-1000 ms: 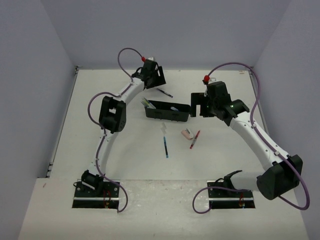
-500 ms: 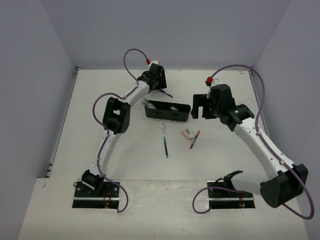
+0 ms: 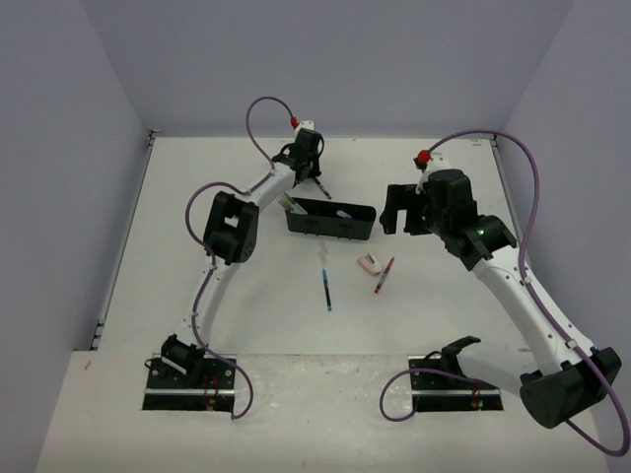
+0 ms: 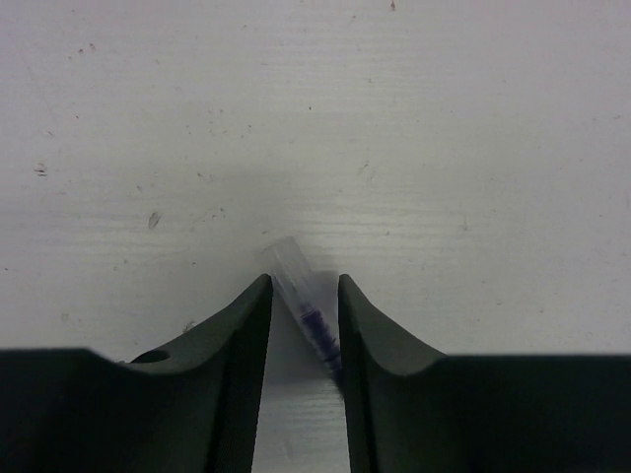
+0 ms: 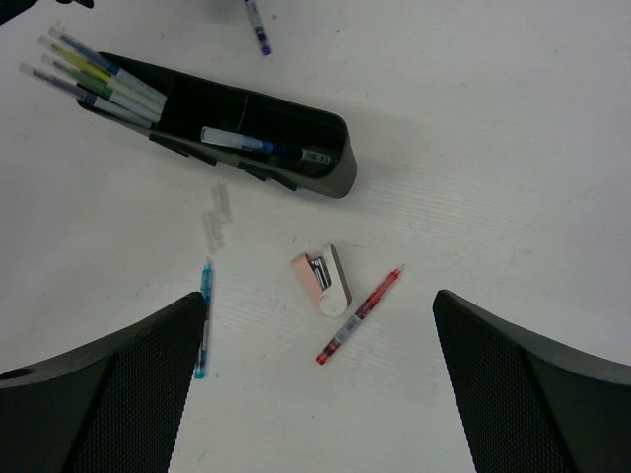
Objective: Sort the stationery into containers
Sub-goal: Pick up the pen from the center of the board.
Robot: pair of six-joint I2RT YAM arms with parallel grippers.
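Observation:
The black tray (image 3: 330,221) stands mid-table, also in the right wrist view (image 5: 340,172). Several pens (image 5: 94,79) lie at its left end and one blue pen (image 5: 261,146) in the middle. My left gripper (image 3: 315,177) is down at the table behind the tray. Its jaws stand narrowly apart around a clear purple pen (image 4: 301,301) lying on the table, gap wider than the pen. My right gripper (image 5: 320,296) is wide open and empty, high above a teal pen (image 5: 203,320), a pinkish-white stapler (image 5: 320,281) and a red pen (image 5: 360,315).
In the top view the teal pen (image 3: 326,289), the stapler (image 3: 369,263) and the red pen (image 3: 383,275) lie in front of the tray. The black base plates (image 3: 192,384) sit at the near edge. Walls enclose the table on three sides.
My left gripper turned and came down over the purple pen behind the tray. My right arm swung right and stretched out, its gripper staying near the tray's right end.

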